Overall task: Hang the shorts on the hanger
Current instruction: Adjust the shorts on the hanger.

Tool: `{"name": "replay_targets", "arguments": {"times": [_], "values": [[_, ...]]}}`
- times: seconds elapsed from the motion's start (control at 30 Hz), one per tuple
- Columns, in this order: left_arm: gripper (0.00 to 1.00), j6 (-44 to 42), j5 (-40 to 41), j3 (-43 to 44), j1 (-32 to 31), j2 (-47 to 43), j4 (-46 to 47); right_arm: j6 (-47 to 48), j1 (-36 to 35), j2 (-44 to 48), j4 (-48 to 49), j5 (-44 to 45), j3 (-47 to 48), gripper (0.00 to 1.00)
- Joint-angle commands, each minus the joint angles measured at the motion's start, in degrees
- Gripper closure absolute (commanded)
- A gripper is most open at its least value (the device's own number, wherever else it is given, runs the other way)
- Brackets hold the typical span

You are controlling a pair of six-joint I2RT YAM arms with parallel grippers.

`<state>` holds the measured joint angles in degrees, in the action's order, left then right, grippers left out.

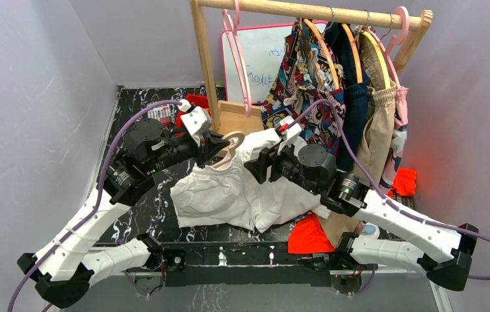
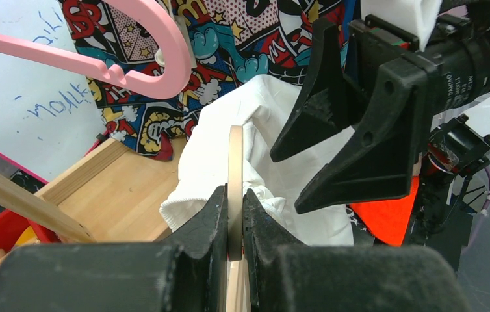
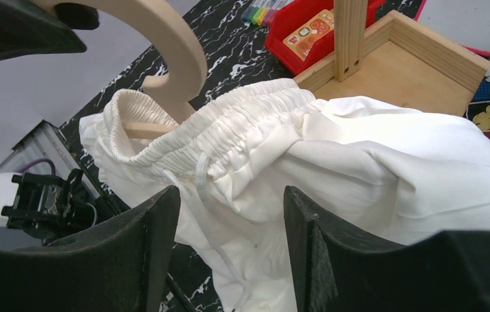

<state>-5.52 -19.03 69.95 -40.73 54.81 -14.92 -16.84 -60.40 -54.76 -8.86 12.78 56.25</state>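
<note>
Our left tool (image 2: 234,207) grips the hanger (image 2: 235,159); our right tool (image 3: 229,205), wide open and empty, faces the shorts (image 3: 372,156), waistband running across mid-frame.

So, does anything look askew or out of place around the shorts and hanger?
Yes. The shorts sit crookedly: the waistband is bunched around the hanger near its neck, with one bar showing inside, and the rest sags in rumpled folds. Nothing looks torn or spilled.
</note>
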Motion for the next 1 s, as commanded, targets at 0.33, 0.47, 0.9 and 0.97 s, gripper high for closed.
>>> {"name": "replay_targets", "arguments": {"times": [0.33,0.47,0.9,0.97], "values": [[1.0,-0.5,-0.3,0.9,0.2,-3.3,4.2,-12.4,0.3,-4.8,8.3,6.8,0.4,0.5],[1.0,-0.5,-0.2,0.5,0.2,-4.0,4.3,-13.1,0.5,-5.3,9.6,6.7,0.1,0.69],[1.0,-1.4,7.2,-2.7,0.2,-5.3,3.2,-6.9,0.5,4.5,10.9,4.3,-5.4,1.0],[1.0,-1.6,10.5,-3.2,0.2,-5.2,3.4,-5.6,0.5,5.6,9.5,2.1,-6.3,1.0]]}}
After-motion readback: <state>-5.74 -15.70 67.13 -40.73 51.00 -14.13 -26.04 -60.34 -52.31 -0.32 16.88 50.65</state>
